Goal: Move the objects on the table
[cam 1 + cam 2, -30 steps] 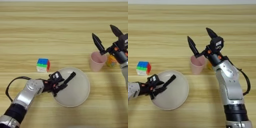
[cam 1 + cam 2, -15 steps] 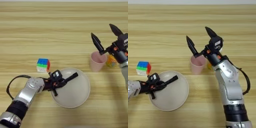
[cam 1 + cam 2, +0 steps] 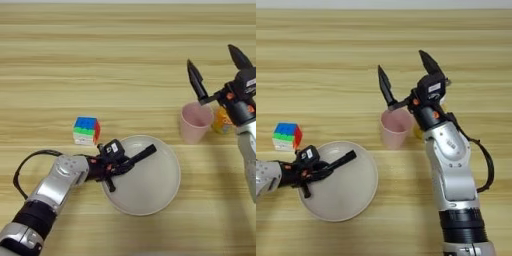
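Observation:
My left gripper (image 3: 131, 168) is shut on a black marker over the round beige plate (image 3: 150, 192). Its fingers are close together inside the rim. The marker is between them. A multicoloured cube (image 3: 86, 131) sits on the table just up-left of the plate. My right gripper (image 3: 402, 62) stands wide open above the pink cup (image 3: 396, 127), which is upright. An orange bottle (image 3: 221, 120) peeks out to the right of the cup, mostly hidden by the right wrist.
The wooden table (image 3: 100, 60) stretches bare behind the objects. A black cable loops from my left forearm (image 3: 25, 167) onto the table near the front left.
The left gripper's jaws have drawn closer together around the black marker on the plate. The right gripper has barely shifted above the cup.

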Robot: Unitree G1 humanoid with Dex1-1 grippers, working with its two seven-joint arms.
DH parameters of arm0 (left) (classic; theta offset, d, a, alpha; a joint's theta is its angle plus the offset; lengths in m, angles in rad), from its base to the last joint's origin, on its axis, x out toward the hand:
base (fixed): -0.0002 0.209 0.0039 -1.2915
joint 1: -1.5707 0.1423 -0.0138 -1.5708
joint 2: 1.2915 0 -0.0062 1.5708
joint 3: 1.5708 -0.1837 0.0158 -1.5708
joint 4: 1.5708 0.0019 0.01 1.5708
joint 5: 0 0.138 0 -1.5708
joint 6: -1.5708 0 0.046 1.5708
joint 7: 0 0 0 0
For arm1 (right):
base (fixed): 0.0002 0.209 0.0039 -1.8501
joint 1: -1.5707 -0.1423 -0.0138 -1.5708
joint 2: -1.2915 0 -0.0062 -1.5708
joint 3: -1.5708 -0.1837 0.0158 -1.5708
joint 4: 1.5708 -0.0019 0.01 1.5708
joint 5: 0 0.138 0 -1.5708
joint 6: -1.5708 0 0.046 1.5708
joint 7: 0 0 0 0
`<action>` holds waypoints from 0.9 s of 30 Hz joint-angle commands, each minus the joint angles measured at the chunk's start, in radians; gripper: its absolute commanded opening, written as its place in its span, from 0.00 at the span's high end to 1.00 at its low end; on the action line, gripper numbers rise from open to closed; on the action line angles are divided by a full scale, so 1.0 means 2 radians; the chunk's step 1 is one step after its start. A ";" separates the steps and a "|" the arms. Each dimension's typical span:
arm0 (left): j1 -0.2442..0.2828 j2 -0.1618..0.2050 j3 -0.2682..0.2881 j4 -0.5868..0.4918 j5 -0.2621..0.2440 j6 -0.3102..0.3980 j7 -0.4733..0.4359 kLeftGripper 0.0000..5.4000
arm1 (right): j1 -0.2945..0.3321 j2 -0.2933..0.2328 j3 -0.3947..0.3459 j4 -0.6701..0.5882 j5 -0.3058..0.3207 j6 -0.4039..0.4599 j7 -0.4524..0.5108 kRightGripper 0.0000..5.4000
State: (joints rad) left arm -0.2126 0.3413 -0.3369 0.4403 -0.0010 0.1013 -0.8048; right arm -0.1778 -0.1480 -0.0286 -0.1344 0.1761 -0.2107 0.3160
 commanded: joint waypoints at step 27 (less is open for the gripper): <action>0.020 0.016 0.188 -0.229 -0.100 0.052 0.103 0.85 | -0.036 0.003 -0.025 0.055 -0.034 -0.033 -0.068 0.00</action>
State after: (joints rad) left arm -0.1842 0.3498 0.0183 -0.0097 -0.1972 0.1843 -0.6091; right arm -0.2296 -0.1414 -0.0740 -0.0315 0.1052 -0.2755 0.1812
